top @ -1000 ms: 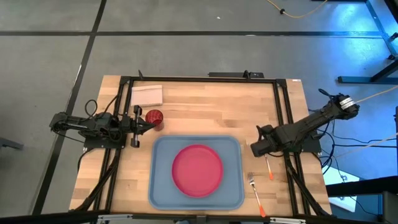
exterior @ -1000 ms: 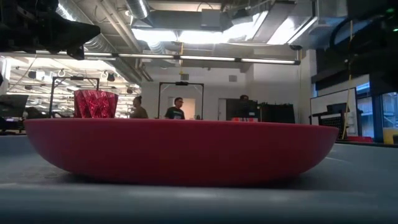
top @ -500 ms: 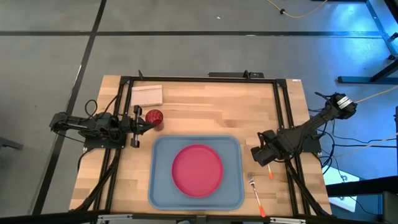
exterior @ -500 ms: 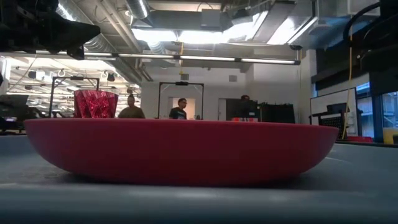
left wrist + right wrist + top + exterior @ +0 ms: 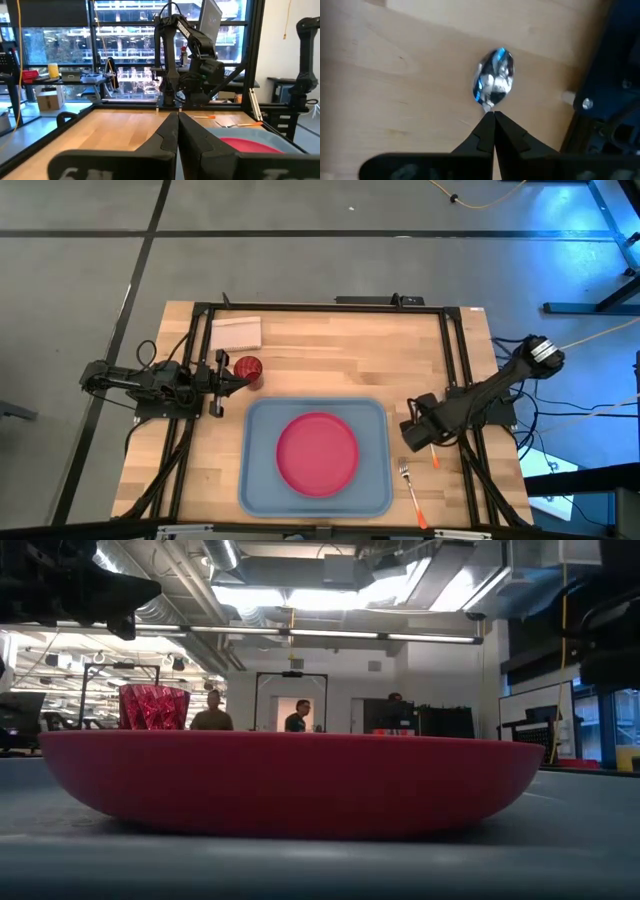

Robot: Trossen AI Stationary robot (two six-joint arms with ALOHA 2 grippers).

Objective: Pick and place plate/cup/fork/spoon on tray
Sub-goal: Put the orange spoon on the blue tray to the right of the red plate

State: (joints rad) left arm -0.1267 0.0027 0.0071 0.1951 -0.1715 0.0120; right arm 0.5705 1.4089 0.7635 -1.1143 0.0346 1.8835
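Note:
The pink-red plate [image 5: 317, 453] lies in the blue-grey tray [image 5: 262, 420]. The dark red cup [image 5: 247, 367] stands on the table beyond the tray's far left corner. My left gripper [image 5: 238, 378] is shut beside the cup, at the table's left. The spoon [image 5: 495, 80] lies on the table to the right of the tray, its orange handle [image 5: 435, 457] pointing toward the near edge. My right gripper [image 5: 493, 114] is shut above it, fingertips at the spoon's neck. The fork [image 5: 410, 488] lies nearer the front edge. My right gripper points down at the spoon's neck [image 5: 487, 105], just below the bowl, with its fingers shut. The fingers hide the handle in the wrist view. I cannot tell whether they touch the spoon, which lies flat on the table.
A pale folded rectangle [image 5: 236, 333] lies at the table's far left. Black frame rails [image 5: 455, 370] run along the table's sides. People show in the room beyond the table in the low view [image 5: 210, 712].
My right gripper has moved toward the table's near edge and a little toward the tray, coming over the spoon. The spoon, fork, cup and plate have stayed where they were.

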